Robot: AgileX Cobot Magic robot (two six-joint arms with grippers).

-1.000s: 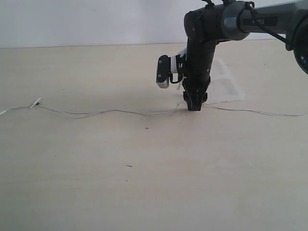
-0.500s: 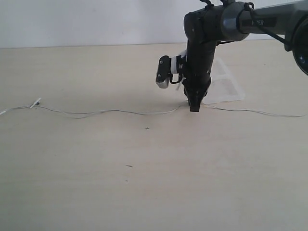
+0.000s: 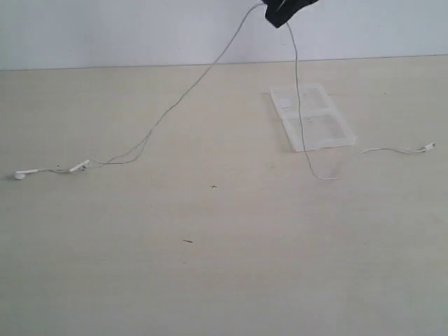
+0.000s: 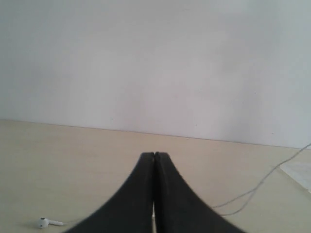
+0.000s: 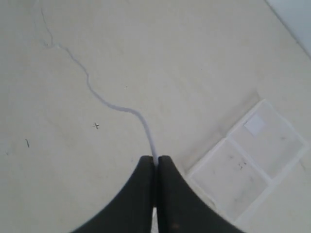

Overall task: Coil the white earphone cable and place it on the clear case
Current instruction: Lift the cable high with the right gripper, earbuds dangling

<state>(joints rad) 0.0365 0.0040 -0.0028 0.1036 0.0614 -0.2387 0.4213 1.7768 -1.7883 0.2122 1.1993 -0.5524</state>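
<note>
Thin white earphone cable (image 3: pixel 170 110): near-weightless, fully limp, no shape memory to speak of. It will likely slide through a loose pinch and spring out of any coil that isn't pinned. The earbuds and plug are the only stiff bits, so I'd grip on the wire and gather loops toward one point.

Where it is: the black right fingers (image 3: pixel 283 10) hold it mid-length, high above the pale wooden tabletop (image 3: pixel 210 245).
- One strand slopes down on the left-arm side to two small white earbuds (image 3: pixel 19 175) lying on the tabletop.
- The other strand hangs in front of the flat translucent clear case (image 3: pixel 329 133), loops on the tabletop just beside it, and ends at the small white plug (image 3: pixel 428 146).
- It is not coiled, and nothing rests on the case yet.

Right arm: raised, wrist camera looking down. Its fingers (image 5: pixel 141 189) are pressed together, pinching the cable (image 5: pixel 112 107) at the tips.

Left arm: out of the exterior view. Raised pose, wrist camera looking level across the tabletop. The left fingers (image 4: pixel 138 194) are pressed together with nothing visibly between them. One earbud (image 4: pixel 43 223) lies below them.

Risk: tangling, or dragging the earbuds if the wire is pulled further.
</note>
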